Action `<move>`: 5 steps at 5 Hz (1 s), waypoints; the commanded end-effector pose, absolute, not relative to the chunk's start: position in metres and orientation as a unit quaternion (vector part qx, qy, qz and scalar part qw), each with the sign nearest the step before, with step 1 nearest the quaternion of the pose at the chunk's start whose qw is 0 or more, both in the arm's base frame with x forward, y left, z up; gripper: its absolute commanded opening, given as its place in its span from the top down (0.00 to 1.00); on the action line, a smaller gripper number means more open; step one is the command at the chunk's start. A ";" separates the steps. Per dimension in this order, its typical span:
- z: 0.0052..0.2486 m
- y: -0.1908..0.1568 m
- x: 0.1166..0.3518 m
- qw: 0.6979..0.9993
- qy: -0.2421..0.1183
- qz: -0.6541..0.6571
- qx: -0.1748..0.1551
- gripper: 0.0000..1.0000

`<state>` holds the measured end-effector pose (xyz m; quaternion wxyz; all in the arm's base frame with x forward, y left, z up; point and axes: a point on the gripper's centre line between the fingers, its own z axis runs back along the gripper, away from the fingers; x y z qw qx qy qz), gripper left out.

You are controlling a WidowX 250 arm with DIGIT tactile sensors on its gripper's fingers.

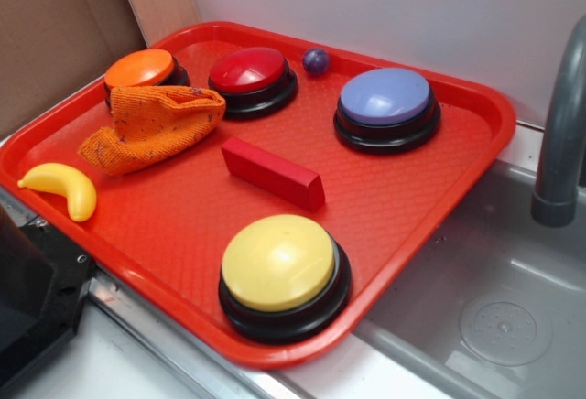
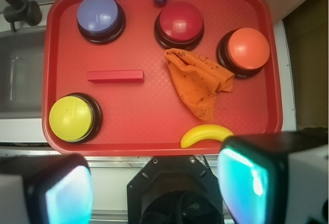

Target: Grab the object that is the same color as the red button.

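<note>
Four dome buttons ring the red tray; we match the red button at its far edge to the red block, lying flat near the tray's middle. It looks stiff, light and smooth, so we would pinch across its narrow sides. Open floor surrounds it, the yellow button nearest. Our gripper hangs spread open, holding nothing.

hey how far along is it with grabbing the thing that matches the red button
Nothing looks done yet. The red block lies flat on the tray, untouched, between the yellow button and the red button. The claw is open and empty, held high over the tray's near edge. Left: move over the block, come down, close on it and lift.
</note>
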<state>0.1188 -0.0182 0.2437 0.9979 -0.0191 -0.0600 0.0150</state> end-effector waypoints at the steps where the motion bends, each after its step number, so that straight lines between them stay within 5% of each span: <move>1: 0.244 -0.018 0.119 0.998 -0.060 0.015 -0.019 0.00; 5: 0.212 -0.023 0.165 0.962 -0.047 -0.264 -0.046 0.00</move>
